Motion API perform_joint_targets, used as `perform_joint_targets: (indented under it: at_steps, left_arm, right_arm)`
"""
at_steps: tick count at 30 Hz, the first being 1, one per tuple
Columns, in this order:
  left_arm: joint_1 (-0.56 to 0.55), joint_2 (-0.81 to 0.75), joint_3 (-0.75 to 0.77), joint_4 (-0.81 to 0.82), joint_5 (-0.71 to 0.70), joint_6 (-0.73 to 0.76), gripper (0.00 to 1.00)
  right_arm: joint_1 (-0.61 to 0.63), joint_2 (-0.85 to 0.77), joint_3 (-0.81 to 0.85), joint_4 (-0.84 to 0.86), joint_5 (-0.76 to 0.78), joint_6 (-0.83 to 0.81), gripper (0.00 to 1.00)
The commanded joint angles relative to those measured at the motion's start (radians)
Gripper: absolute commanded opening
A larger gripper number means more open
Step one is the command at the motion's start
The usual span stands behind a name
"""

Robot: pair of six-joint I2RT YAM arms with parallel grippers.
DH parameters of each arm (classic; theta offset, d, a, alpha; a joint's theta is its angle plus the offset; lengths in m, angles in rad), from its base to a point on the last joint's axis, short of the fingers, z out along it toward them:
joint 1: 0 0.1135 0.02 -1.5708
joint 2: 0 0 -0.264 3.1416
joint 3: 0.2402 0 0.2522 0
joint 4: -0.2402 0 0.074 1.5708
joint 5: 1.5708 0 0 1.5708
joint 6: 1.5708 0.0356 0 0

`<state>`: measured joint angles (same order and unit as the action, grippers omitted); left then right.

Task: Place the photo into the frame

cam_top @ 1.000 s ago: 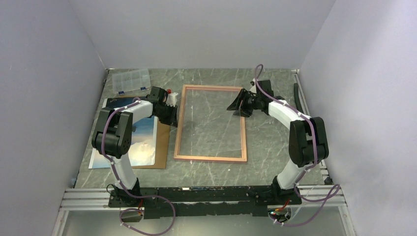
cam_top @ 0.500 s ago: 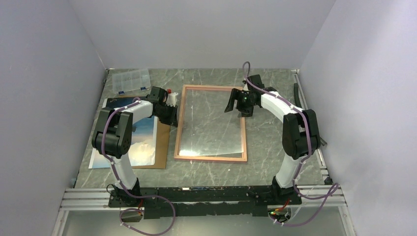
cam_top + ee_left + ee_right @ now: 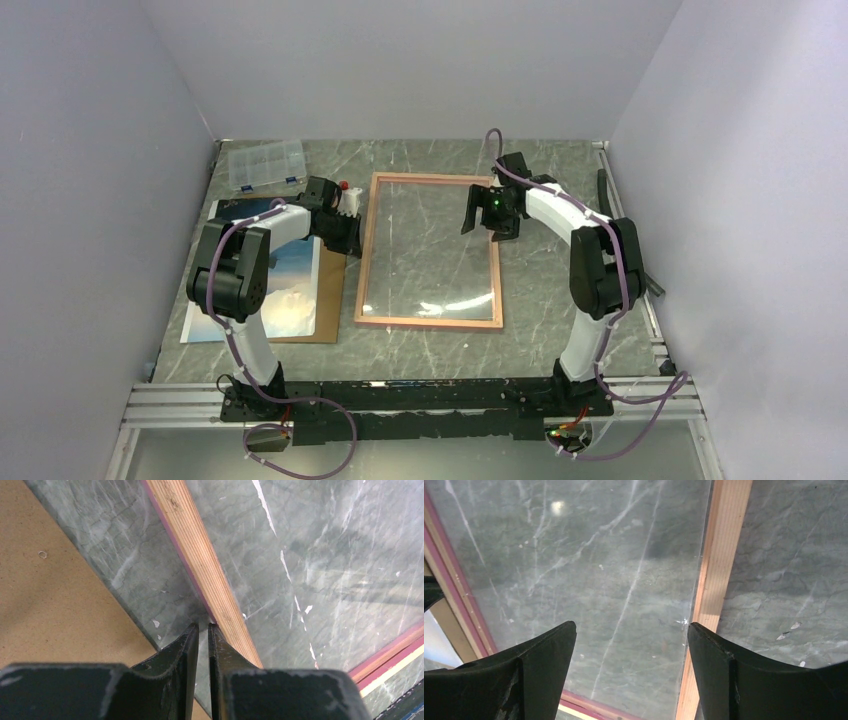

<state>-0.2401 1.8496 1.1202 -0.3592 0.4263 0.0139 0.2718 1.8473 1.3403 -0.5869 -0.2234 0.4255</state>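
- frame (image 3: 430, 322): lies flat mid-table (image 3: 545, 300), wood-coloured face up, pink showing along its side edges.
- clear pane (image 3: 599, 555): sits inside the frame opening. In the right wrist view its edge runs just beside the inner side of the right rail. Glare shows on it near the front rail in the top view.
- photo (image 3: 292, 290): not in the frame. It's flat and picture side up, left of the frame and apart from it, with sky and clouds visible. The left arm crosses over part of it.
- backing board (image 3: 332, 290): brown, under the photo, sticking out on the side toward the frame. A strip of table shows between board and frame.
- left gripper (image 3: 202, 626): low at the frame's left rail, about midway along it. Fingers are clenched almost together, only a thin slit between them. The tips sit right at the rail's outer pink edge, and the right-hand finger overlaps the wood. Can't tell if anything is pinched in the slit.
- right gripper (image 3: 630, 627): released, fingers spread wide, nothing between them. It hangs over the far part of the frame's right rail, one finger over the pane and the other over the table outside the rail.
- clear compartment box (image 3: 265, 164): far-left corner of the table, well apart from the frame.
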Motion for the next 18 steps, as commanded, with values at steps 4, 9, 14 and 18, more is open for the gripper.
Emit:
perform_joint_targets:
  at_steps: [4, 9, 14, 18]
  left_arm:
    - [-0.011, -0.002, -0.012, 0.022, 0.038, -0.008, 0.19]
    - [-0.011, -0.001, -0.017, 0.023, 0.040, -0.008, 0.19]
    - [-0.011, -0.001, -0.016, 0.025, 0.041, -0.008, 0.19]
    - [-0.011, -0.001, -0.015, 0.025, 0.041, -0.043, 0.19]
  right_arm:
    - [0.012, 0.014, 0.049, 0.001, 0.042, -0.016, 0.87]
    - [0.015, 0.026, 0.056, 0.002, 0.052, -0.009, 0.87]
    - [0.024, 0.038, 0.066, 0.004, 0.054, -0.003, 0.87]
    - [0.024, 0.043, 0.068, 0.006, 0.049, 0.000, 0.87]
